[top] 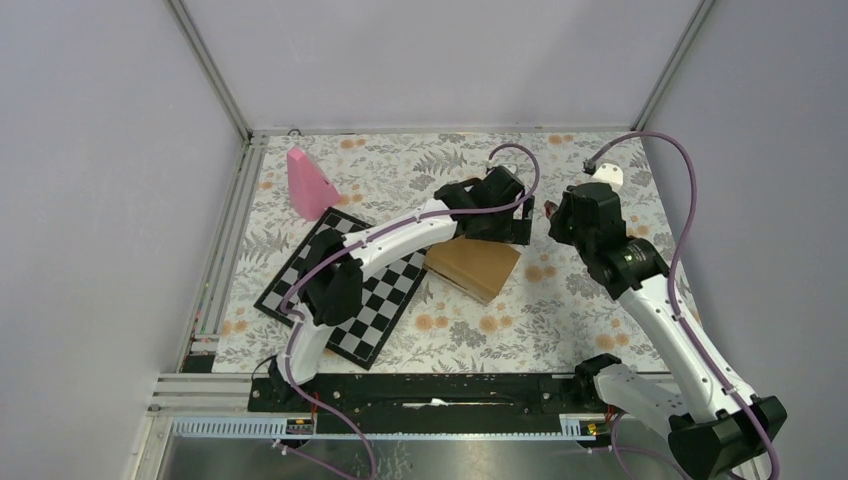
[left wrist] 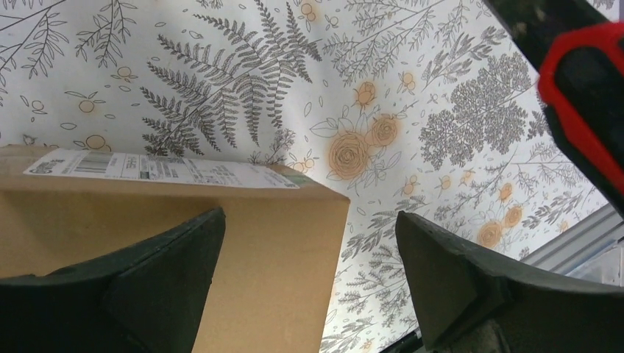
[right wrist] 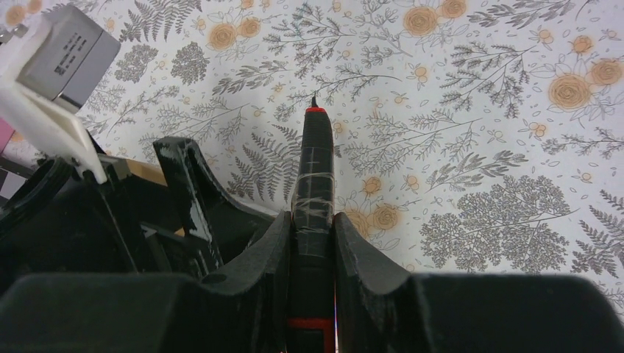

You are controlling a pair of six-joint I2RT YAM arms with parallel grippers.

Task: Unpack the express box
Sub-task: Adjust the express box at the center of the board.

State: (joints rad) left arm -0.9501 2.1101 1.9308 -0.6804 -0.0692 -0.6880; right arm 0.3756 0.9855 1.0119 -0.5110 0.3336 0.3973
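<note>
Express box: we see the express box (top: 473,267) lying on the table (top: 560,300), right of the chessboard (top: 345,285) and just beside it; the left wrist view shows a white shipping label (left wrist: 162,168) on one side face.
Left hand: the left hand (left wrist: 309,243) is spread wide above the box's far end, one finger (left wrist: 176,272) over cardboard and the other over floral cloth; we cannot tell whether it touches.
Right hand: the right hand (right wrist: 310,228) is pinching a black pen-shaped tool (right wrist: 313,176), its red-ringed tip aimed at the table, right of the box.
Pink cone: the pink cone (top: 308,185) stands near the far left corner.
</note>
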